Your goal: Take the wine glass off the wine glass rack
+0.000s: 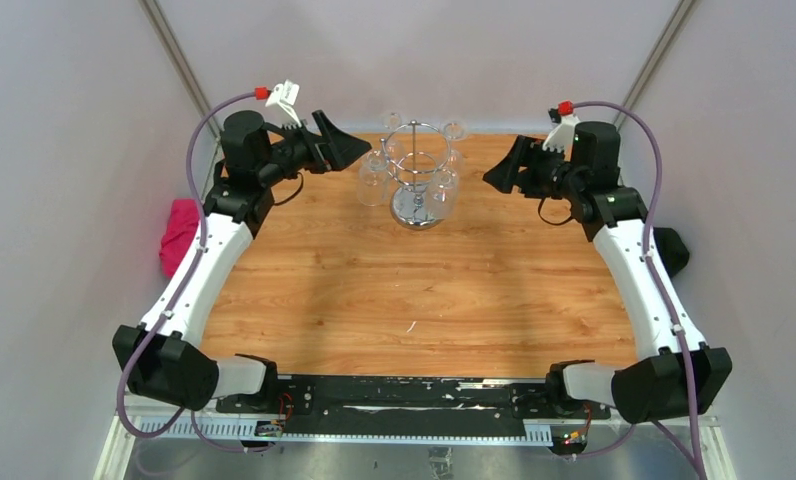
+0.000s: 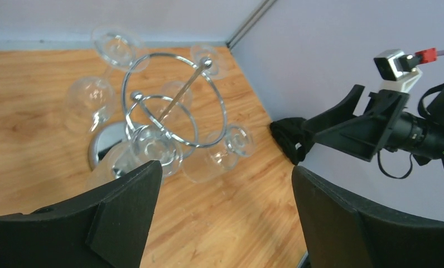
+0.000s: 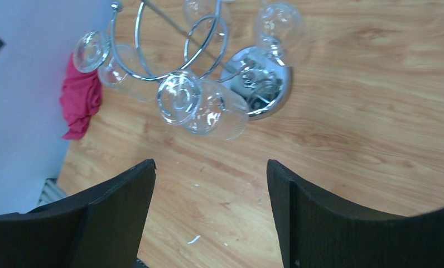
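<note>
The chrome wine glass rack (image 1: 411, 207) stands at the far middle of the wooden table, with several clear wine glasses hanging upside down from its ring. One wine glass (image 1: 373, 180) hangs on the left side, another (image 1: 444, 190) on the right. My left gripper (image 1: 352, 152) is open and empty, just left of the rack, apart from the glasses. My right gripper (image 1: 496, 175) is open and empty to the right of it. The left wrist view shows the rack (image 2: 175, 100) beyond the open gripper (image 2: 225, 184). The right wrist view shows a glass (image 3: 208, 109) and the mirrored base (image 3: 259, 84) beyond the open gripper (image 3: 211, 167).
A pink cloth (image 1: 179, 235) lies off the table's left edge, also in the right wrist view (image 3: 80, 95). A black object (image 1: 674, 250) sits off the right edge. Grey walls close in the back and sides. Small white flecks (image 1: 411, 326) lie mid-table.
</note>
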